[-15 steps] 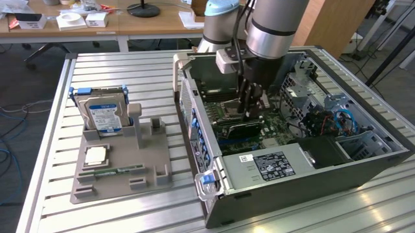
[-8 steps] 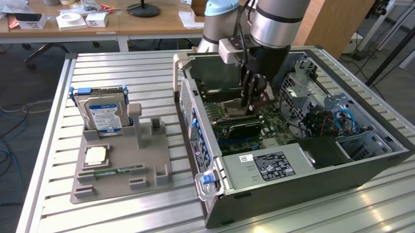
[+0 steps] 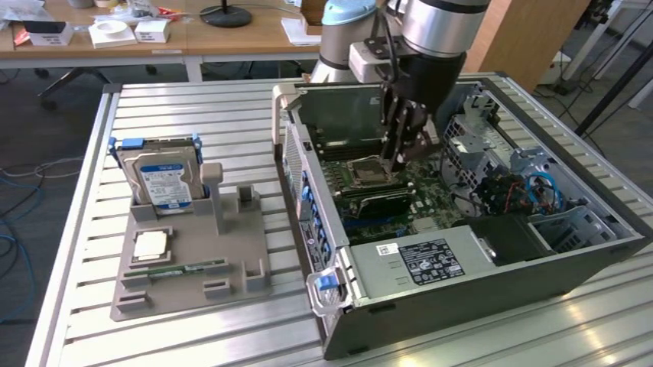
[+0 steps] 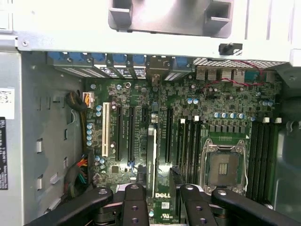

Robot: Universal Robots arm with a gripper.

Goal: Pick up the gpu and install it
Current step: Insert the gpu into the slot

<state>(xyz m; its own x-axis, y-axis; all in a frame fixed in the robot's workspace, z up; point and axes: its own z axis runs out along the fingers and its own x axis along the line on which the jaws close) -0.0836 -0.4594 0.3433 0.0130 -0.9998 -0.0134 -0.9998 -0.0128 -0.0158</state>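
The gpu (image 3: 383,202) is a thin black card standing on edge in a motherboard slot inside the open computer case (image 3: 490,302). In the wrist view the gpu (image 4: 152,155) shows edge-on as a narrow strip with a pale edge. My gripper (image 3: 400,162) hangs just above the board, a little beyond the card and near the bare CPU socket (image 3: 365,170). In the wrist view my gripper (image 4: 159,190) is open. Its black fingers (image 4: 134,207) stand on either side of the card's line with space between them, and nothing is held.
On the exterior view's left a grey holder (image 3: 229,287) carries a silver hard drive (image 3: 158,180), a square chip (image 3: 151,245) and a green memory stick (image 3: 179,269). The case walls, drive cage (image 3: 479,145) and power supply (image 3: 429,260) ring the motherboard. The slatted table (image 3: 204,122) lies around them.
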